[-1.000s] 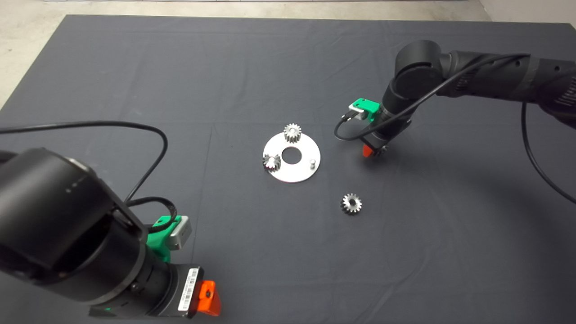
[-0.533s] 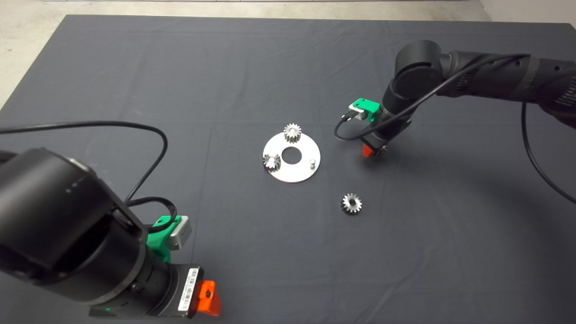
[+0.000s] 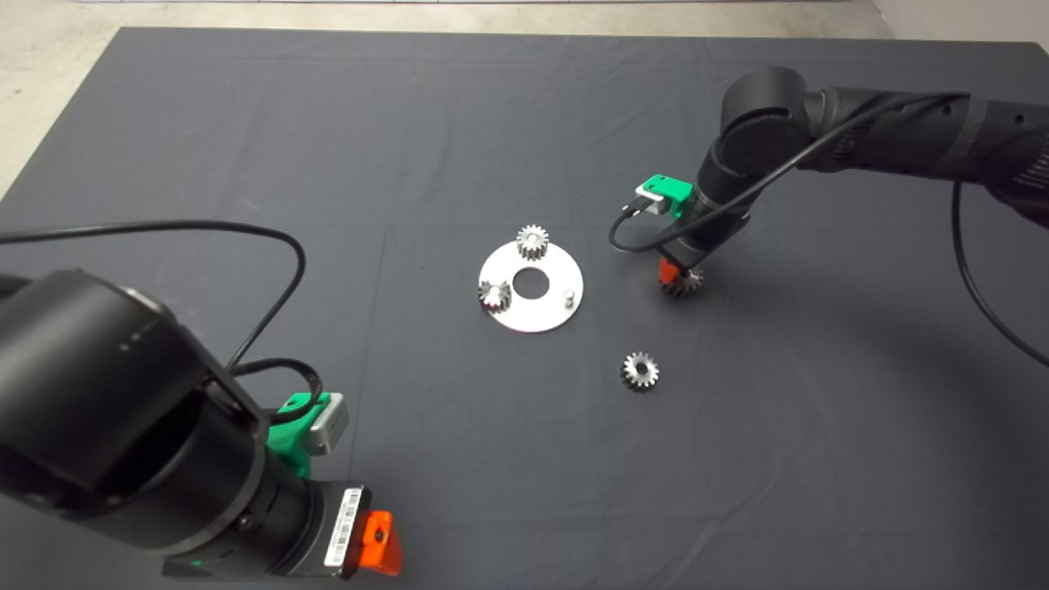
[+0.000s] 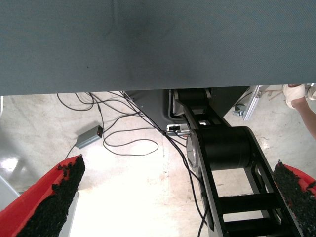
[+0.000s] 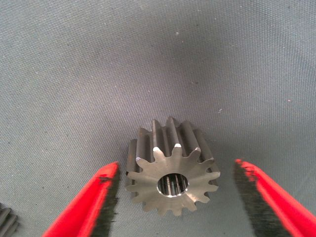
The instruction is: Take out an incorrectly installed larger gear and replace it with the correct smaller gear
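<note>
**Beside the plate: larger gear set down, one peg bare**

Across the wide dark mat (image 3: 246,147) the scene is laid out with plenty of bare cloth on every side. At the lower left edge the left gripper (image 4: 173,202) is parked beyond the mat's edge, its fingers spread wide over floor and cables. A round silver plate with a centre hole (image 3: 549,315) lies mid-mat; two small bright gears are seated on it, and one short peg (image 3: 567,294) is left bare.

Just beside the plate's right, the darker steel larger gear (image 5: 172,167) rests flat on the mat. The right gripper (image 5: 175,197) is held above it, fingers apart on either side and touching nothing. Removal is judged done.

Still to be fetched is the bright silver smaller gear (image 3: 640,370), lying apart below the plate. Room around it is open; the larger gear and plate rim are the nearest things to be avoided.
</note>
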### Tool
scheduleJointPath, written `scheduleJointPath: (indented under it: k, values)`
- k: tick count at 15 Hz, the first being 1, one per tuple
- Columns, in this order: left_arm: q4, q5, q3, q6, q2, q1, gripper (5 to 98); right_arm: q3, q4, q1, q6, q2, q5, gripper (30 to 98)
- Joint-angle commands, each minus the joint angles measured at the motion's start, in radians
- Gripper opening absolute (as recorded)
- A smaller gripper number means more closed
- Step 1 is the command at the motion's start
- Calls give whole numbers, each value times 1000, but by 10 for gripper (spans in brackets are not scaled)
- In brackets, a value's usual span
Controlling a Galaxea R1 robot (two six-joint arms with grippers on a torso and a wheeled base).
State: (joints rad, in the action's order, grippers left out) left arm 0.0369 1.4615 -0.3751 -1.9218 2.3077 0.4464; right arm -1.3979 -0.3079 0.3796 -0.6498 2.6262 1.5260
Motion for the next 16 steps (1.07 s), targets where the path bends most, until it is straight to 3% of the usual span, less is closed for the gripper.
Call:
scheduleJointPath:
  k: [1,3,4,6,8,11,16]
  values:
    - [-14,-1,19,-5,-1,11,982,75,85,110,-5,-1,102,628]
    - [-14,-1,19,-5,-1,11,982,117,131,197,-7,-1,102,628]
    - [-14,-1,19,-5,-1,11,982,140,139,232,-11,4,102,662]
    - [-14,-1,19,-5,-1,11,982,146,208,269,-11,12,102,673]
    - [-14,-1,19,-5,-1,11,982,170,250,269,-10,13,102,732]
    - [-14,-1,19,-5,-1,11,982,285,256,266,-11,12,102,756]
    - [-14,2,19,-5,-2,11,982,376,256,231,-9,7,105,829]
